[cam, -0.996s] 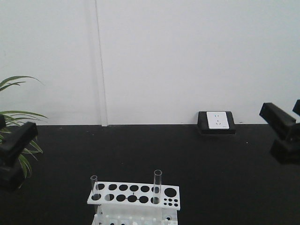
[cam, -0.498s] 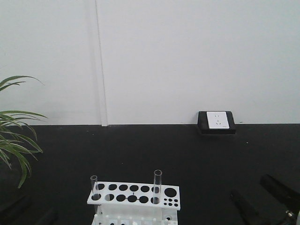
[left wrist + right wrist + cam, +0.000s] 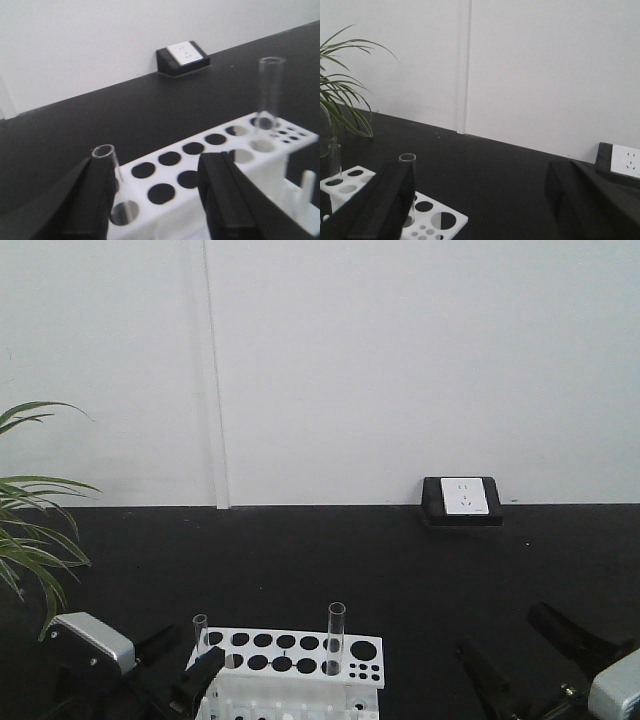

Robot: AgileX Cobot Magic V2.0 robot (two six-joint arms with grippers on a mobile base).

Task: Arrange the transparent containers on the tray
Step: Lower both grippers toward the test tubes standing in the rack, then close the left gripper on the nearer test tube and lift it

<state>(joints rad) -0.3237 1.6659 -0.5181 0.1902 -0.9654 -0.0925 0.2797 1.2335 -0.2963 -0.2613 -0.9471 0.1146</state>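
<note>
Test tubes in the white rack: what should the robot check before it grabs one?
1. Open left gripper: ok, jaws apart.
2. Open right gripper: ok, jaws apart, empty.
3. The left tube and right tube upright in the white rack: ok.
4. The left tube centred between the left gripper's jaws: not ok, it stands beside one finger.
5. Yellow tray in sight: cannot tell, no view shows it.
</note>
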